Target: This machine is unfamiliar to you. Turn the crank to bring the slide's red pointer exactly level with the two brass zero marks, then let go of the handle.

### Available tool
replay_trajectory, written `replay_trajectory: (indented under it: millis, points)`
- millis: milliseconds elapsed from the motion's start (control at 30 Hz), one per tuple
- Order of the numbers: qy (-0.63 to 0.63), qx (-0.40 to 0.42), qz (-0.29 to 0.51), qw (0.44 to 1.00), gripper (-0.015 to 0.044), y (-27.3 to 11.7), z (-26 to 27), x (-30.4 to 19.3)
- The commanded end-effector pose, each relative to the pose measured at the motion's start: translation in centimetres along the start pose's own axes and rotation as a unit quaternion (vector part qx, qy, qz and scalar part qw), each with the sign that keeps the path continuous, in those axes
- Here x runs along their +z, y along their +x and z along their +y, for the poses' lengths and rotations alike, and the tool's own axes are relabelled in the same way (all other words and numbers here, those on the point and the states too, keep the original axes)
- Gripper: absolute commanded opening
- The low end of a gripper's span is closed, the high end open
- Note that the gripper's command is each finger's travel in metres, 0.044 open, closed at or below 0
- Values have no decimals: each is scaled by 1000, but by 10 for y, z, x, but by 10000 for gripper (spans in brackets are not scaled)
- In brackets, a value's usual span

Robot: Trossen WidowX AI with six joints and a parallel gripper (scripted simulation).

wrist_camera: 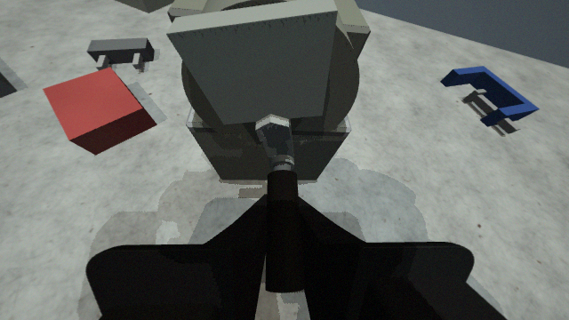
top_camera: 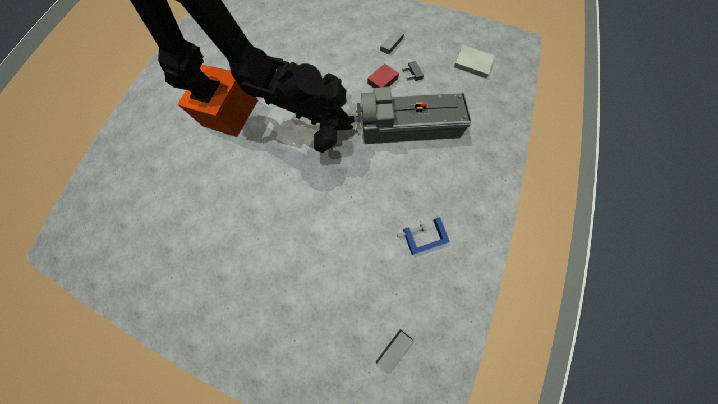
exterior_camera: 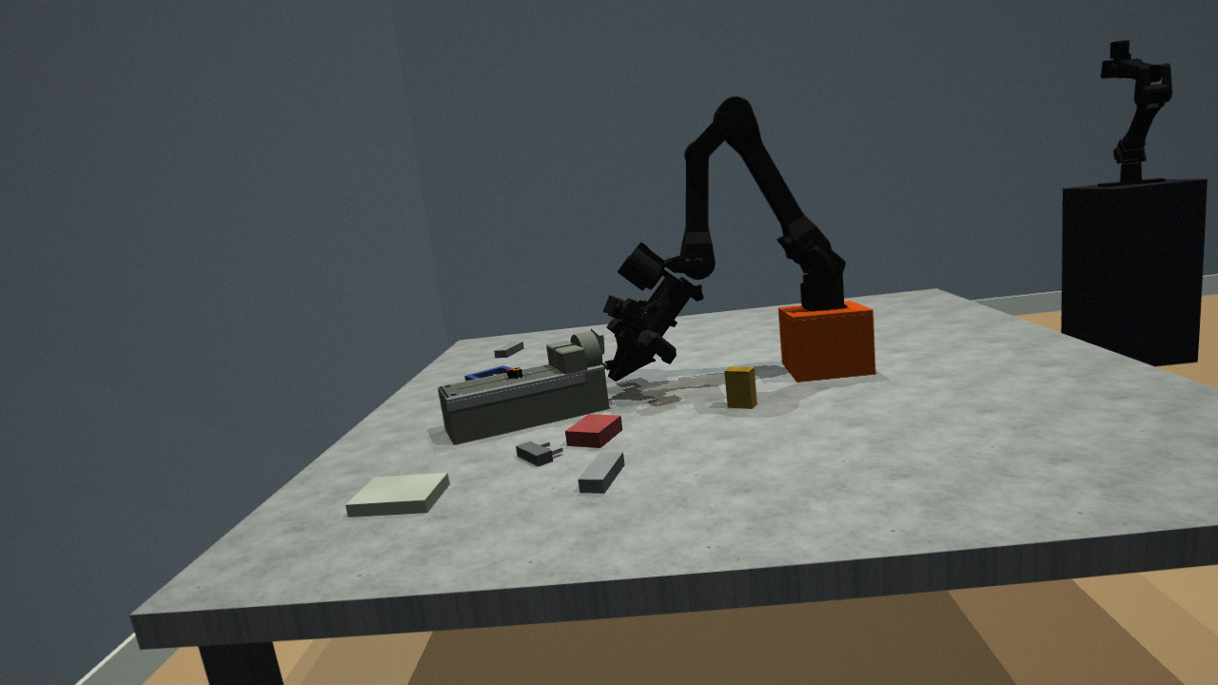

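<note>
The grey-green machine has a round head at the end facing my arm. On its slotted top the red pointer shows slightly to the right of the two brass marks in the top view, away from the head; the exact offset is too small to tell. The pointer is out of the wrist view. My gripper is shut on the dark crank handle. The crank arm hangs down from the hub, with a wide grey plate above it.
Beside the machine lie a red block, a dark pronged part, a grey bar and a pale block. A blue clamp lies opposite. A yellow block stands near the orange base.
</note>
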State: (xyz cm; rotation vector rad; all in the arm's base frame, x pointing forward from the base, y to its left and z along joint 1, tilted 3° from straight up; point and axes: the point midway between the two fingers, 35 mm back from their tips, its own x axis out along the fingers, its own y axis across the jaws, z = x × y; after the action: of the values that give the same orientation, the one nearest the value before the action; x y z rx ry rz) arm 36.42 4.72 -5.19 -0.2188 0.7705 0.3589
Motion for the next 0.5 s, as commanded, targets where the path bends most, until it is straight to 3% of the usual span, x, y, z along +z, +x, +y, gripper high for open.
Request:
replay_trajectory:
  millis: [0, 467]
  points:
    - [-2, 12, 2, 1000, 0, 1, 9, -1]
    - [-2, 12, 2, 1000, 0, 1, 13, -1]
